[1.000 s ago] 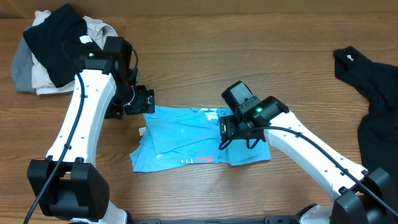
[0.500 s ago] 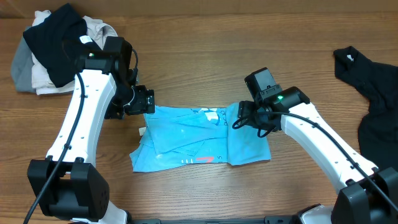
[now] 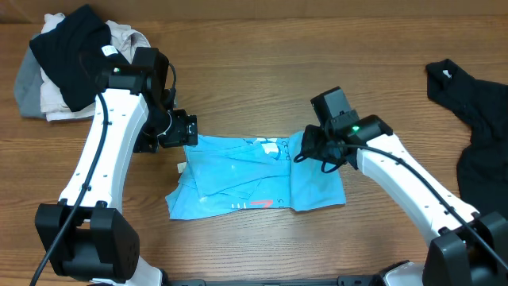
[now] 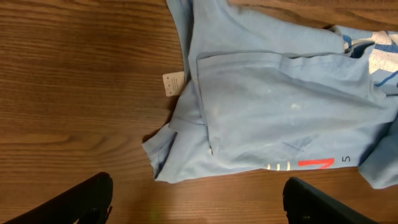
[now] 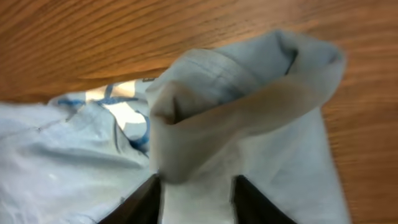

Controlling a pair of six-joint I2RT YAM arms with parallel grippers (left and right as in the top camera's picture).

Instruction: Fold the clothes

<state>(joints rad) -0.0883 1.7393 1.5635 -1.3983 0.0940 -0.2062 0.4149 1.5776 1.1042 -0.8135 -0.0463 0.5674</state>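
T-shirt (image 3: 254, 175): light blue, folded flat, centre of the overhead frame on the table (image 3: 262, 71).
Long axis: left to right; tag (image 4: 174, 83) at its left end.
Writing: red mark (image 4: 314, 164) and a "5" near the lower edge; white lettering unreadable.
Left claw (image 4: 198, 186): fingers wide apart, above the shirt's left edge.
Right claw (image 5: 196, 186): closing on a raised fold at the shirt's upper right.
Black shirt (image 3: 476, 119): right edge.
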